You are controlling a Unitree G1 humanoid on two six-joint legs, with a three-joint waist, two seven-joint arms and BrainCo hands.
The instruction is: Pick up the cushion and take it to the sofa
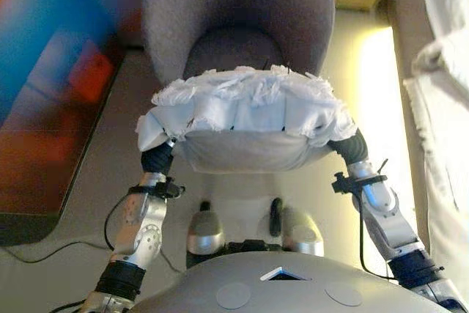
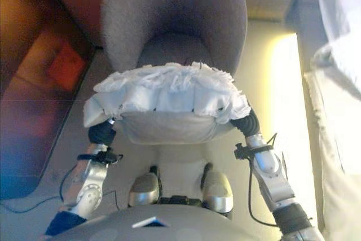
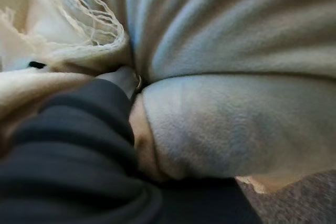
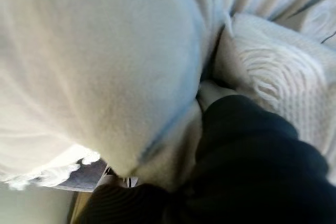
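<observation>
Cushion (image 1: 245,119) up between both hands, in front of grey chair (image 1: 238,16); left hand (image 3: 79,145) and right hand (image 4: 252,156) buried in it; finger state can't tell.

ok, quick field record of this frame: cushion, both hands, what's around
cushion: white cushion with frilly lace edge, between both arms, in front of the grey armchair
left hand: dark wrist cover at the cushion's left end, fingers buried in fabric, state unreadable
right hand: wrist cover at the cushion's right end, fingers hidden too
surroundings: white sofa along the right edge; dark panel to the left
task state: cushion not yet at the sofa
</observation>
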